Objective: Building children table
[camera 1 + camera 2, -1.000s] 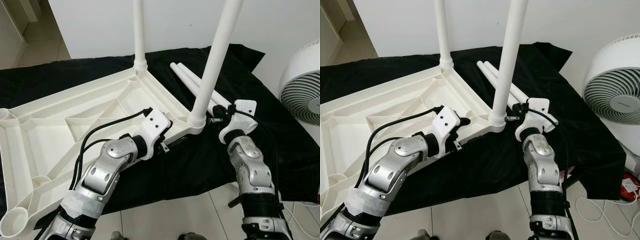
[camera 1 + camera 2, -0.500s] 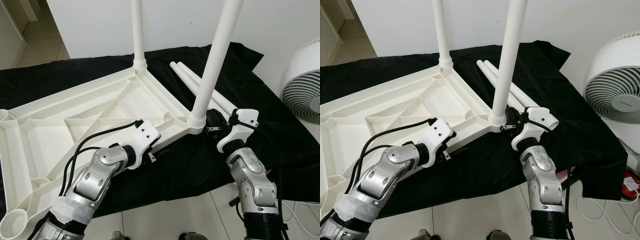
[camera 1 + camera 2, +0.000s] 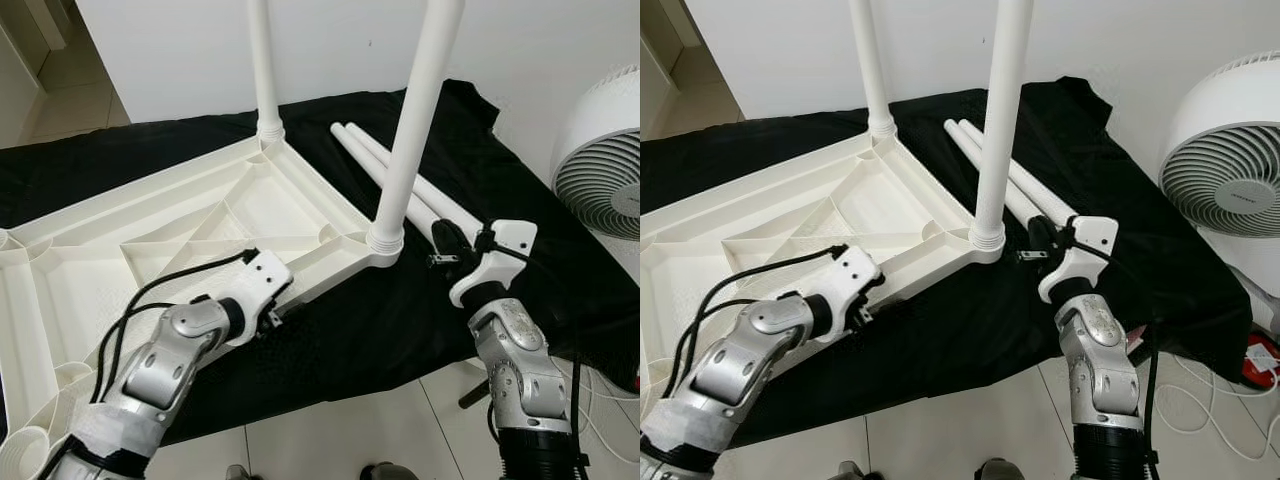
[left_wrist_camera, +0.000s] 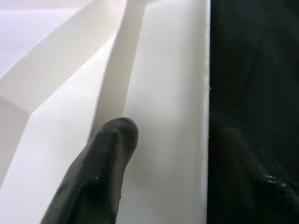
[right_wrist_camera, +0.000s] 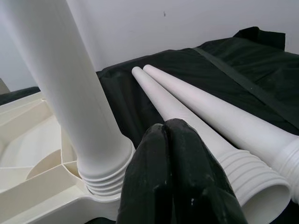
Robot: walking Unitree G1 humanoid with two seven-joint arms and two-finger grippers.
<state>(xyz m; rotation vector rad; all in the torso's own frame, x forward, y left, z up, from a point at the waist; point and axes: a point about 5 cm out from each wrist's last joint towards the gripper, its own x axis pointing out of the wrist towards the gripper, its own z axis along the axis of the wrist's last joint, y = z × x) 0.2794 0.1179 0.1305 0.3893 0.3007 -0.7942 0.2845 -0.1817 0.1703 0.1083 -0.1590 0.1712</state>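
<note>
Spread over a table, a black cloth [image 3: 470, 150] carrying the upturned white tabletop [image 3: 150, 230], with two legs [image 3: 415, 110] standing screwed into its far and near corners and two loose legs [image 3: 1015, 185] lying side by side on the cloth just right of the near one; well to the right, a white fan [image 3: 1225, 165] with small grey writing, too small to read. Left end effector [image 4: 163, 154] parted, one finger on the tabletop's near edge; right end effector [image 5: 169, 154] closed and empty, tips together between the standing near leg and the loose legs.
</note>
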